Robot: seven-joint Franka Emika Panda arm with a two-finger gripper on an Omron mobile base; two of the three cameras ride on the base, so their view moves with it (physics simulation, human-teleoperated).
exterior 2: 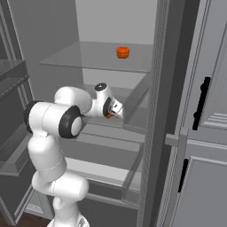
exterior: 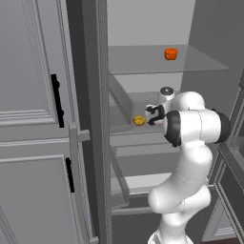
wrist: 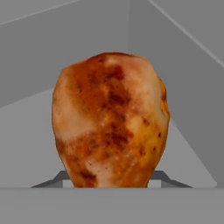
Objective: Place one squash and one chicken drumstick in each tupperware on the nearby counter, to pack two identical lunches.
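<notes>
While the pincer [exterior: 151, 115] reaches into the open fridge, its dark tips sit low on either side of the drumstick [wrist: 110, 120] in the hand view. Contact isn't clear, so can't tell if it's pinching yet or just closing in. Drumstick looms big and close, browned skin, fat end toward camera, resting on the grey middle shelf [exterior: 125, 123]. In the left base view, a small yellow-orange bit [exterior: 138, 121] lies just ahead of the pincer near the shelf's front edge, beside the inner wall; probably that same drumstick, too small to be sure. In the right base view, the hand [exterior 2: 113, 107] is tucked against the shelf's right wall with an orange sliver under it.

On the glass shelf above, toward the back, sits an orange lump [exterior: 170, 54], maybe a squash, untouched, well apart from the arm.

Progress guess: early. Nothing visibly packed, and the drumstick is not yet lifted off the shelf. Left to do: lift, carry to the worktop, drop into a tupperware, then the rest.
</notes>
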